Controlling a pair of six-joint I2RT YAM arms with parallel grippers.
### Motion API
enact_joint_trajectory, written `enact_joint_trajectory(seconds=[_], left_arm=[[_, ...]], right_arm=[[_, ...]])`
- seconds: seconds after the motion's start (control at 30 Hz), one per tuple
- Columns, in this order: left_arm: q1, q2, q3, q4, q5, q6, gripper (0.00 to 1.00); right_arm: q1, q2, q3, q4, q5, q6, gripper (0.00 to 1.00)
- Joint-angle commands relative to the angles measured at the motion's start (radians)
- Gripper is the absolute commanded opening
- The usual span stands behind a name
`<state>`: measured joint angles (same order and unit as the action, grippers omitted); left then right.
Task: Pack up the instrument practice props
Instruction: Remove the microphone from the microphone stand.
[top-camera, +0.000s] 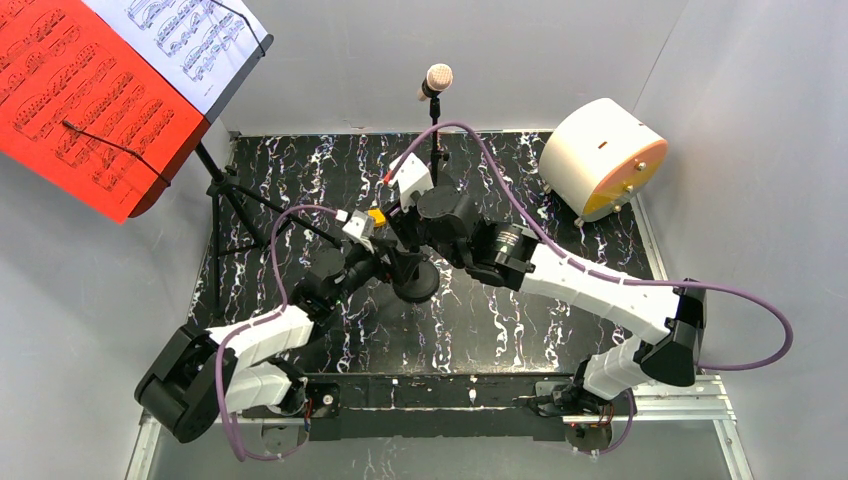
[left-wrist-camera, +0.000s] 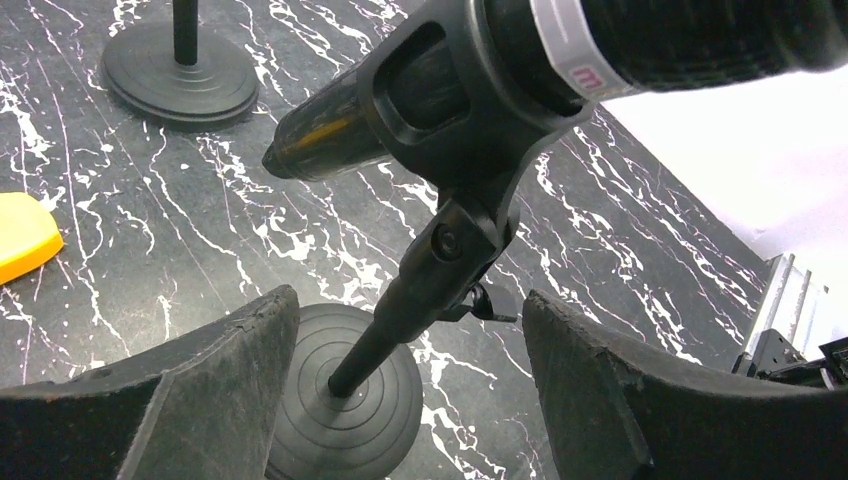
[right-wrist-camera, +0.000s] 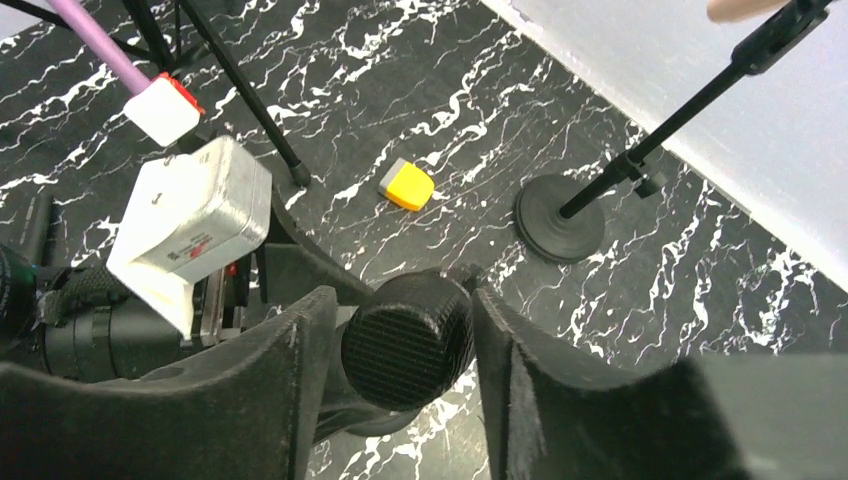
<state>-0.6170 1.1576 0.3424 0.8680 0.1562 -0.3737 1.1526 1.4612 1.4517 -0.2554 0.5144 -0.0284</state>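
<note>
Left end effector (left-wrist-camera: 408, 298): the fingers are standing apart, straddling the black pole (left-wrist-camera: 395, 322) just below the clip, and the pole is touching neither finger. The pole's round base (left-wrist-camera: 345, 405) is resting on the tabletop (left-wrist-camera: 620, 210) directly beneath this end effector.

Right end effector (right-wrist-camera: 403, 300): the fingers are open on both sides of the mesh head of the black microphone (right-wrist-camera: 408, 345), not yet clamping it.

The beige-headed microphone (top-camera: 438, 78) is standing upright beyond the right end effector, well apart. A small yellow block (right-wrist-camera: 408, 186) is lying between them.

The music rack (top-camera: 225, 195) is standing beyond and to the left of the left end effector, carrying the red sheet (top-camera: 80, 100) and the white sheet (top-camera: 185, 35).
</note>
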Motion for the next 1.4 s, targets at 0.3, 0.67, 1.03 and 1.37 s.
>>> enact_joint_trajectory(seconds=[0.3, 0.67, 1.03, 1.37], left_arm=[[0.008, 0.089, 0.093, 0.058, 0.003, -0.035, 0.71], [0.008, 0.138, 0.08, 0.158, -0.031, -0.104, 0.34], [0.011, 0.047, -0.03, 0.159, -0.293, -0.163, 0.06], [0.011, 0.034, -0.063, 0.159, -0.287, -0.055, 0.02]], right_arm=[[0.001, -0.168, -0.21, 0.071, -0.108, 0.056, 0.2], [0.002, -0.238, -0.383, 0.194, -0.275, -0.025, 0.05], [0.002, -0.357, -0.589, 0.227, -0.251, 0.052, 0.03], [0.002, -0.425, -0.649, 0.1, -0.35, 0.255, 0.11]])
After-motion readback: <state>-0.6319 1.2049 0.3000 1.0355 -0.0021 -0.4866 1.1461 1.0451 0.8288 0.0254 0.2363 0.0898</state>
